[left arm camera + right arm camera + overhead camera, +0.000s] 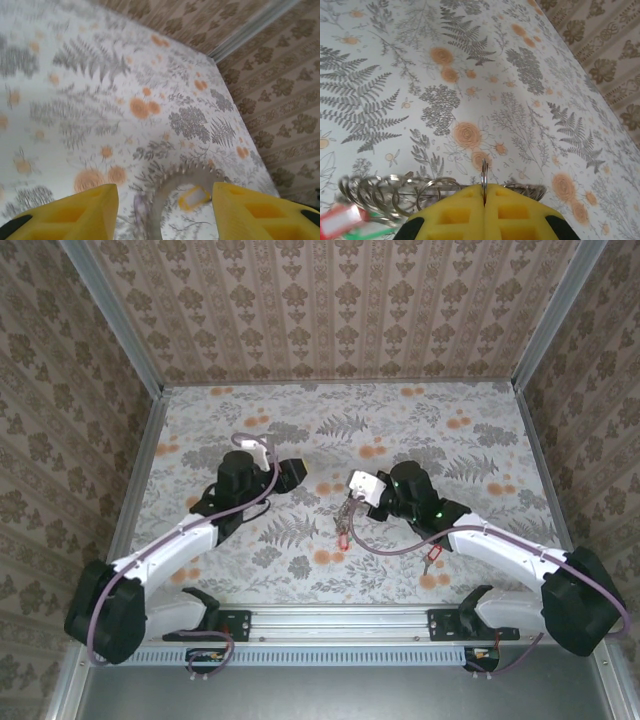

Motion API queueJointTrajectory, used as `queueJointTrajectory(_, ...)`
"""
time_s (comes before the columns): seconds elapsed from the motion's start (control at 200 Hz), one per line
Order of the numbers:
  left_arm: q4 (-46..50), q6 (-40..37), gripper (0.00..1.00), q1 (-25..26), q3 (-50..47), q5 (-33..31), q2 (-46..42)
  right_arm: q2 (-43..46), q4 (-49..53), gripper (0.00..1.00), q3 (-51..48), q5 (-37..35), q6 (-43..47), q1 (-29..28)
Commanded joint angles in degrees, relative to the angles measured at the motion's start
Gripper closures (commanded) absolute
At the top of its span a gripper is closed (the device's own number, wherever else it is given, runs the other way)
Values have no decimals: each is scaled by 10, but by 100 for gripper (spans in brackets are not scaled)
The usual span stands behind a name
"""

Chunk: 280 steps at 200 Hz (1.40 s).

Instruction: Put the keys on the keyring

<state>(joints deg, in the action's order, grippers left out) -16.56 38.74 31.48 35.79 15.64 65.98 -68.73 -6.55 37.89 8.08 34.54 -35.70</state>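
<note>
Yellow fingers (pixel 455 215) of the right gripper (pixel 484 189) are pressed fully together, pinching one ring of the single keyring (pixel 395 194). One red-tagged key (pixel 340 220) and one green-tagged key (pixel 367 232) sit at its coil. The left gripper (pixel 164 192) stands half open above the table (pixel 100 100), holding nothing, with one yellow-tagged key (pixel 195 197) lying between its fingers. A second red-tagged key (pixel 433 552) lies apart, beside the right arm (pixel 500 545).

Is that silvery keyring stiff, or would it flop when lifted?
Probably floppy: the keyring trails sideways in loose coils from the right gripper, which pinches one loop. It is likely slippery too, as the loops are thin, shiny metal.
</note>
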Motion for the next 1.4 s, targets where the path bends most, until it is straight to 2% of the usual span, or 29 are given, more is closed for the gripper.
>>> queueJointTrajectory(0.0,-30,-153,49,-3,-21,26,-29,20,-19,100,-4,98,-5,17)
queueJointTrajectory(0.13,-81,-259,53,-5,-40,103,-44,8,-64,100,-7,230,-90,62)
queueJointTrajectory(0.275,-87,-345,56,-8,-32,185,-34,-15,-86,100,-5,309,-106,86)
queueJointTrajectory(0.56,-69,-427,65,-17,35,348,46,-35,-95,100,3,379,-102,120)
queueJointTrajectory(0.81,-42,-489,63,-22,75,461,106,-43,-96,100,3,415,-93,131)
queueJointTrajectory(0.9,-9,-531,62,-12,89,472,109,-49,-94,100,5,421,-85,132)
queueJointTrajectory(1.035,73,-641,63,6,99,469,118,-51,-89,100,11,433,-72,131)
queueJointTrajectory(1.175,73,-651,63,9,111,474,143,-42,-48,100,18,434,-26,130)
queueJointTrajectory(1.395,93,-686,64,21,133,481,172,-40,-38,100,25,449,-22,130)
